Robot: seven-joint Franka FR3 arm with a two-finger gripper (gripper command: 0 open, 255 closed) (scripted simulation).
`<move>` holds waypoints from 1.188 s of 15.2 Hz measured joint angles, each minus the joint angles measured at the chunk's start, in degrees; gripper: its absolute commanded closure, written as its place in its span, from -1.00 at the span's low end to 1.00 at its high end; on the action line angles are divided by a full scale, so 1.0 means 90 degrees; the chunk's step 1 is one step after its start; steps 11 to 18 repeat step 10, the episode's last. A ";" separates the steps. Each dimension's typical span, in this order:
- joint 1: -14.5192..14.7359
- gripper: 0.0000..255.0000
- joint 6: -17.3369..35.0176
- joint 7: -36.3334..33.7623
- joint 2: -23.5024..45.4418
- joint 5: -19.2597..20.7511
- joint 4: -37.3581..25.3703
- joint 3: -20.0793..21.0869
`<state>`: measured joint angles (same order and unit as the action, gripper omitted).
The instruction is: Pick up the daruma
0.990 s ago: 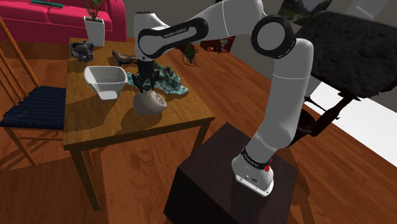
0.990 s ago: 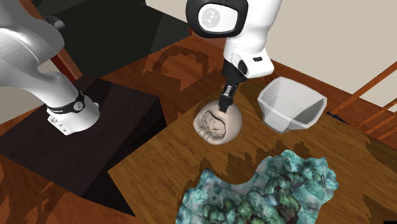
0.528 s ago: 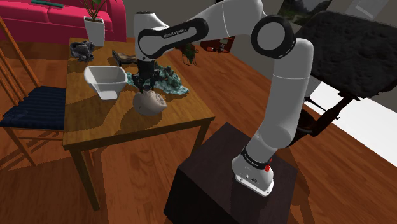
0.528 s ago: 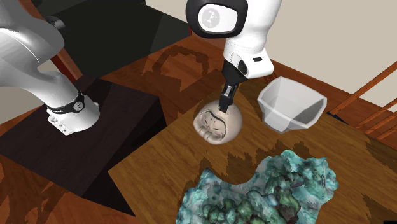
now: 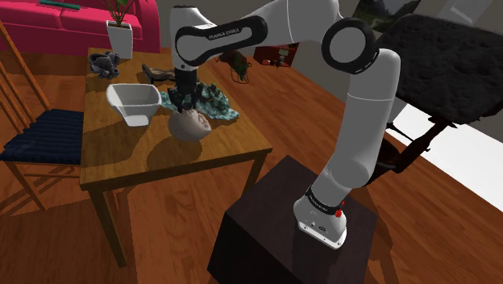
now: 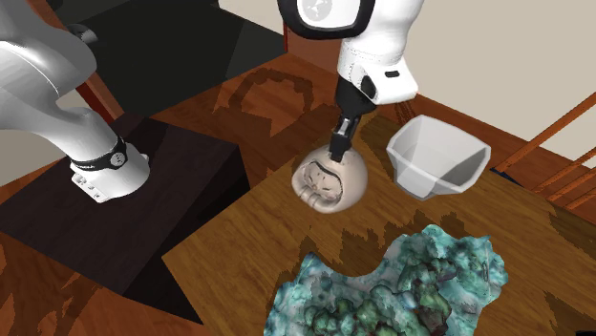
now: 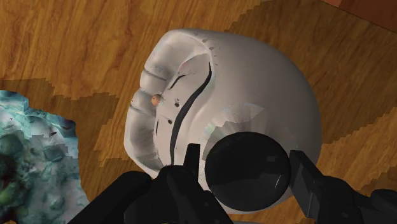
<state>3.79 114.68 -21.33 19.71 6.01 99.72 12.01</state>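
The daruma (image 5: 189, 127) is a pale, rounded doll with a dark-lined face (image 6: 328, 181). It hangs just above the wooden table (image 5: 161, 165), near the edge that faces the stand. My gripper (image 5: 183, 105) comes down onto its top (image 6: 338, 153) and is shut on it. In the wrist view the two black fingers clasp the daruma (image 7: 222, 95) at its pale top, with the gripper (image 7: 245, 162) centred there. The doll's face points toward the table's edge in the second exterior view.
A white bowl (image 5: 133, 102) (image 6: 437, 158) stands right beside the daruma. A teal rock-like piece (image 5: 213, 102) (image 6: 392, 284) (image 7: 32, 153) lies close on its other side. A dark figurine (image 5: 105, 63), a white planter (image 5: 119, 36) and a blue-seated chair (image 5: 40, 133) lie farther off.
The arm has risen and the daruma has come up a little with the shut gripper. The bowl and the teal piece have stayed put.
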 measured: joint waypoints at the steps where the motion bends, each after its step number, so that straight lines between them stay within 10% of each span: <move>1: 0.0003 1.00 -0.0085 0.0004 -0.0014 -0.0006 -0.0073 0.0003; 18: 0.0003 1.00 -0.0733 0.0051 -0.0230 -0.0072 -0.0510 0.0030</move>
